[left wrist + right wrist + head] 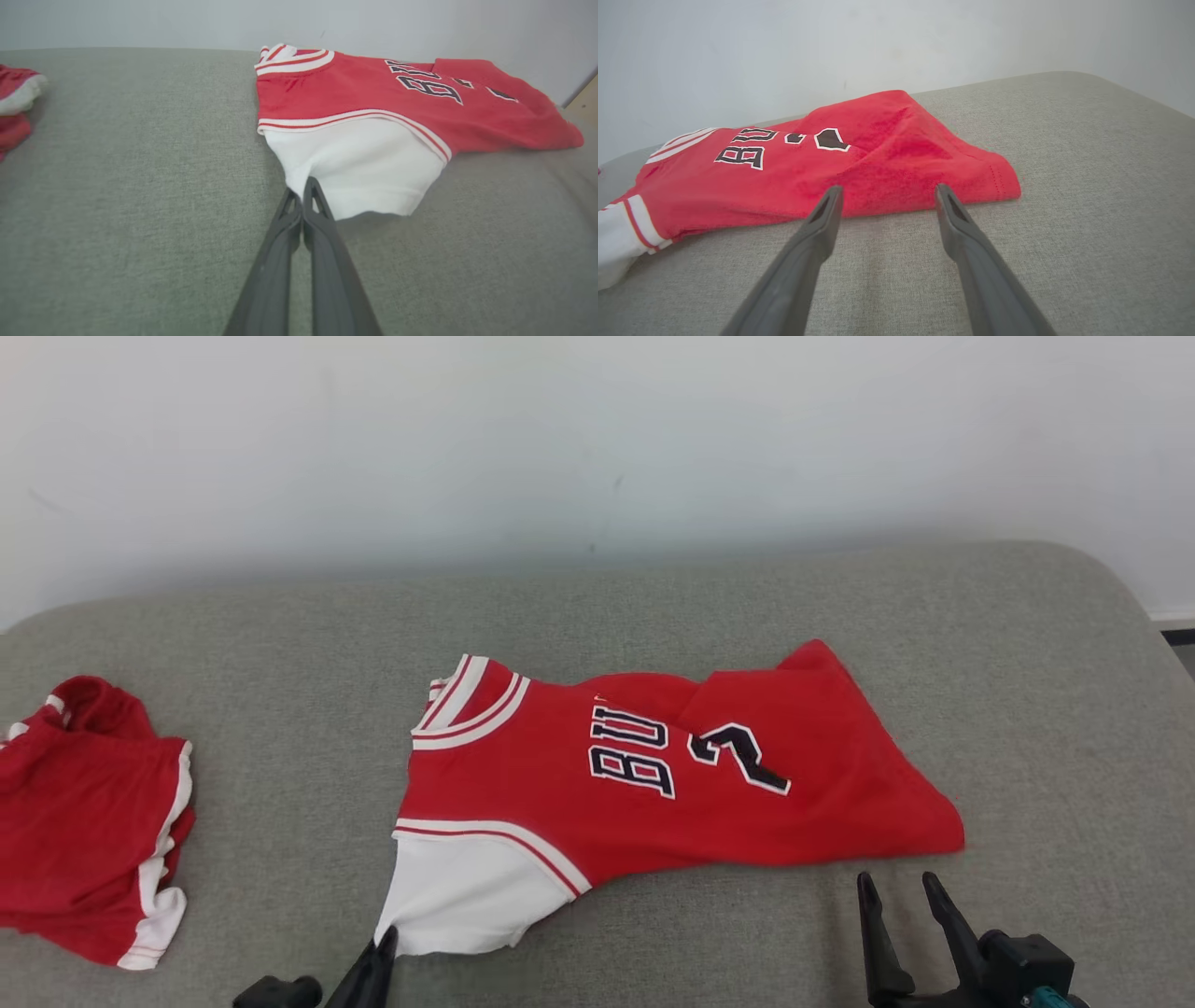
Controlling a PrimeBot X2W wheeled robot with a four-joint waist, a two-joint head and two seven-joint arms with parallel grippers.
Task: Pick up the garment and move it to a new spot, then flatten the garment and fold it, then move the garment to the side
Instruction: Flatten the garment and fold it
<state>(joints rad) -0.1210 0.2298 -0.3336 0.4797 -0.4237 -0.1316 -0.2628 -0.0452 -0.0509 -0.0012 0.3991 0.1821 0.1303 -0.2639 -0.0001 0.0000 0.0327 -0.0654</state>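
Left end effector (303, 185) clamps the limp, light red fabric jersey (373, 93) by its white sleeve (359, 168); right end effector (887, 190) stands apart.

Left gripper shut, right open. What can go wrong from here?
1. Left gripper is shut at the white sleeve's very corner; that thin bite may slip on lifting.
2. Right gripper stands open, short of the red hem of the jersey; a one-sided pull could bunch it.
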